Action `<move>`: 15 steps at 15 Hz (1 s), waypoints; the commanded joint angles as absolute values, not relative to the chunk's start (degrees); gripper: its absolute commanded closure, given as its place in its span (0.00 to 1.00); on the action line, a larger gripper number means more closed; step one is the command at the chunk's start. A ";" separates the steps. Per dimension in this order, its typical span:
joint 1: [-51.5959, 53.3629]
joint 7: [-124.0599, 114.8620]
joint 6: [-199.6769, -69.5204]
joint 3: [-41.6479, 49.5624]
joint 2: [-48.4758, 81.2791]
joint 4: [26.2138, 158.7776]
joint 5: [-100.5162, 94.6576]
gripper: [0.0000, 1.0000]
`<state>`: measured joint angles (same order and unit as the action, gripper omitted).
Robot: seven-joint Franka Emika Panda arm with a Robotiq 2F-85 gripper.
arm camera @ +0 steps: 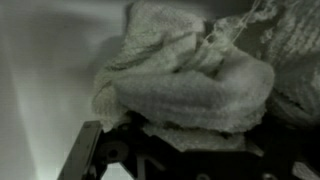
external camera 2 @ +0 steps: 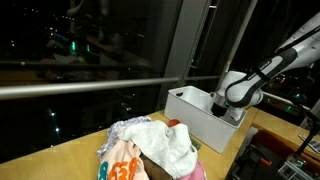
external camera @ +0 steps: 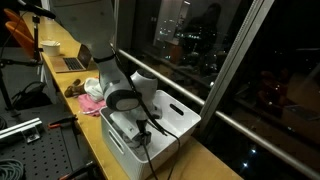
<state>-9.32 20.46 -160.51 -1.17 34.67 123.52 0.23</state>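
Observation:
My gripper [external camera: 141, 124] reaches down inside a white rectangular bin [external camera: 186, 120] on a wooden table; it shows in both exterior views [external camera 2: 222, 104]. In the wrist view a white knitted cloth [arm camera: 190, 75] fills most of the picture, bunched right over the dark jaws [arm camera: 195, 138], which are still nearly fully open. The bin's wall [external camera 2: 190, 102] hides the fingertips in the second exterior view. A pile of mixed clothes [external camera 2: 150, 148] [external camera: 95, 90], white, pink and orange, lies on the table beside the bin.
A large window with a metal rail [external camera 2: 80, 88] runs along the table's far edge. A laptop [external camera: 72, 62] and a cup [external camera: 50, 46] stand further along the table. Cables [external camera: 15, 165] lie on a perforated bench below.

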 commanded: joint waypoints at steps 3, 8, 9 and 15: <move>-9.71 18.81 -157.87 -1.59 37.08 118.63 -0.78 0.57; -9.65 18.75 -157.09 -1.65 36.44 117.89 -0.70 0.93; -9.56 18.66 -156.71 -1.80 35.15 118.23 -0.63 0.95; -5.88 17.07 -156.32 -0.41 23.22 118.82 -3.14 0.94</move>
